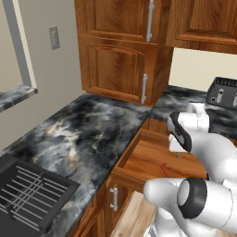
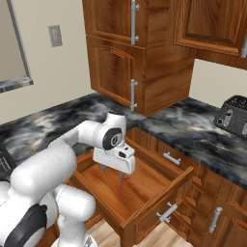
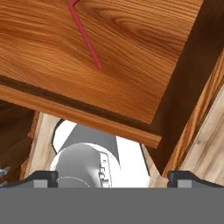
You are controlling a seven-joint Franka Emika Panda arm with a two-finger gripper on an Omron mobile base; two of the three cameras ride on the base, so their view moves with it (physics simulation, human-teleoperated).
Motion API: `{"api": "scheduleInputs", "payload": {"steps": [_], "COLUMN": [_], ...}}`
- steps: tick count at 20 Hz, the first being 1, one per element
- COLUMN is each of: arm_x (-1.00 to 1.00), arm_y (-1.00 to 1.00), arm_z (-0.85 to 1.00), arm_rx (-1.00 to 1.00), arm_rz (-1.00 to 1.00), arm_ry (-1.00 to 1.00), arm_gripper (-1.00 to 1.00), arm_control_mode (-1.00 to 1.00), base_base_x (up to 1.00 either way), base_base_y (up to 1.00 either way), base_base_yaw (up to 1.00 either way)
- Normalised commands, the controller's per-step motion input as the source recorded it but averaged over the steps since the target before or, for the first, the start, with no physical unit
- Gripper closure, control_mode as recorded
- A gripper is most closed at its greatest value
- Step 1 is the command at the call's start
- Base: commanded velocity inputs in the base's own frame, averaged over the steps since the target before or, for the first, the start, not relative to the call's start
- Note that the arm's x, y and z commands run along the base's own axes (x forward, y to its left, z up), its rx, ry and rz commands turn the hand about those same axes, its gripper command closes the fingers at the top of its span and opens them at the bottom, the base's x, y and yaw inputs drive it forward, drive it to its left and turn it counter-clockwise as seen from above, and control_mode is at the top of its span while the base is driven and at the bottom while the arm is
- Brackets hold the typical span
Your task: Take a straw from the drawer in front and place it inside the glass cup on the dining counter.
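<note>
Pincer (image 2: 111,171) spread, empty, poised over open drawer (image 2: 149,179); straw (image 3: 87,41) flat on drawer floor, apart from walls. Advisable: lower straight, straddle straw across its width, pinch mid-length, lift clear of front lip.

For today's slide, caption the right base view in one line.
Open gripper poised above the red straw in the pulled-out drawer.

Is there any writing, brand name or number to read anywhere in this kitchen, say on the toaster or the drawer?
None can be read. The toaster shows round knobs but no legible marks. The open drawer, the straw in it, and the wall outlet carry no text.
</note>
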Motion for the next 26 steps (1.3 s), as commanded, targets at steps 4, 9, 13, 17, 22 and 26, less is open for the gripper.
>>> {"api": "scheduleInputs", "payload": {"steps": [4,9,13,17,22,26], "arm_x": [0.73,0.30,0.34,0.44,0.45,0.45], "arm_y": [0.02,0.00,0.00,0.00,0.00,0.00], "arm_z": [-0.67,-0.77,-0.69,-0.54,-0.42,-0.47], "arm_rx": [0.00,0.00,0.00,0.00,0.00,0.00], "arm_rz": [0.22,0.17,0.08,0.01,0.00,0.00], "arm_ry": [0.14,0.09,0.01,-0.01,-0.08,-0.08], "arm_gripper": [-1.00,-1.00,-1.00,-1.00,-1.00,-1.00], "arm_control_mode": [-1.00,-1.00,-1.00,-1.00,-1.00,-1.00], "base_base_x": [0.00,0.00,0.00,0.00,0.00,0.00], "base_base_y": [0.00,0.00,0.00,0.00,0.00,0.00], "base_base_yaw": [0.00,0.00,0.00,0.00,0.00,0.00]}}
